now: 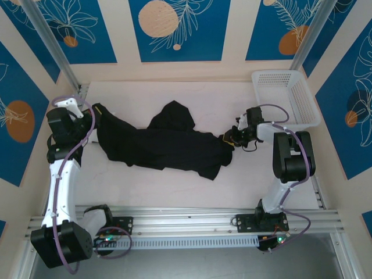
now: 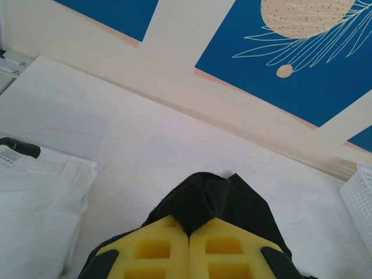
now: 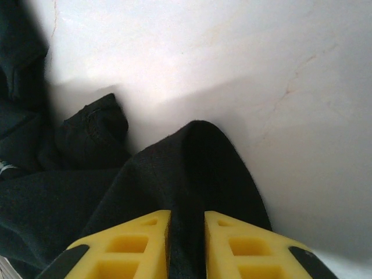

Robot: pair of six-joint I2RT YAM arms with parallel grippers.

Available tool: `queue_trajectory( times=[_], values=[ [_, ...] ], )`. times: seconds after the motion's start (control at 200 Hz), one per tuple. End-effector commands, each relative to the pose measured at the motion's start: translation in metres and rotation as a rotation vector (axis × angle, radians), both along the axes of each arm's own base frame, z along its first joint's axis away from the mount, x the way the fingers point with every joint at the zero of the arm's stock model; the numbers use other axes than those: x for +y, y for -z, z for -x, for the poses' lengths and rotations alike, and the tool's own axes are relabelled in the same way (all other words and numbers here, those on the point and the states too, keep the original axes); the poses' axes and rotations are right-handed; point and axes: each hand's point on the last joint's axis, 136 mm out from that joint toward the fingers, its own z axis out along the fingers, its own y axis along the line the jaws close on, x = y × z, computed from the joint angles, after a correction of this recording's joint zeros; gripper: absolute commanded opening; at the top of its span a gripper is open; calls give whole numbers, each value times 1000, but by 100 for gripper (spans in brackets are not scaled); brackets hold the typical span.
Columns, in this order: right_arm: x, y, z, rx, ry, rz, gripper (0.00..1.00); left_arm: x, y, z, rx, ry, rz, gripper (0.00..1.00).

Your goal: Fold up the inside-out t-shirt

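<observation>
The inside-out t-shirt (image 1: 163, 145) is a black cloth lying crumpled and stretched across the middle of the table, with a hump at its far side. My left gripper (image 1: 97, 111) sits at its left end. In the left wrist view the yellow fingers (image 2: 157, 250) are shut on a fold of the black t-shirt (image 2: 203, 195), which pokes out past the tips of my left gripper (image 2: 189, 224). My right gripper (image 1: 231, 139) is at the shirt's right end. There a ridge of the t-shirt (image 3: 145, 180) fills the narrow gap in my right gripper (image 3: 187, 215).
A white plastic basket (image 1: 285, 96) stands at the back right corner; its edge (image 2: 361, 197) shows in the left wrist view. A folded white garment (image 2: 35, 209) lies under my left gripper. Bare table (image 1: 174, 186) spans the front, bounded by the near aluminium rail.
</observation>
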Motion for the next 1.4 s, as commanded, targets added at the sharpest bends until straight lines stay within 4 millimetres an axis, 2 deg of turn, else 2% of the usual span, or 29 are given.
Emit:
queue_trajectory(
  times=[0.0, 0.15, 0.235, 0.305, 0.565, 0.66, 0.745, 0.825, 0.89, 0.97, 1.105, 1.24, 1.395],
  values=[
    [1, -3, -5, -10, -10, 9, 19, 1, -11, 1, -44, 5, 8, 0],
    [-1, -7, -10, -44, 6, 14, 10, 1, -11, 1, -44, 6, 8, 0],
    [-5, -21, -14, -113, 19, 21, 4, 0, -12, 1, -46, 7, 7, 0],
    [-9, -42, -15, -189, 31, 20, 0, 0, -14, 2, -49, 8, 7, 0],
    [-23, -137, -2, -470, 68, -62, 0, -5, -27, 2, -76, 26, 54, 0],
    [-23, -156, 10, -509, 63, -115, 0, -8, -34, 4, -92, 34, 67, 0],
    [-19, -163, 25, -516, 50, -157, 0, -8, -43, 6, -106, 37, 63, 0],
    [-10, -161, 43, -497, 38, -210, 0, -7, -54, 7, -114, 29, 43, 0],
    [-1, -151, 62, -456, 27, -241, 0, -5, -61, 8, -121, 19, 34, 0],
    [7, -131, 86, -384, 29, -242, 0, -5, -66, 8, -133, 17, 37, 0],
    [13, -89, 118, -266, 65, -202, 0, -5, -62, 5, -138, 16, 57, 0],
    [8, -59, 125, -198, 113, -164, 0, -6, -55, 0, -138, 26, 85, 0],
    [6, -47, 115, -164, 108, -133, 3, -6, -50, -2, -130, 28, 82, 0]
  ],
)
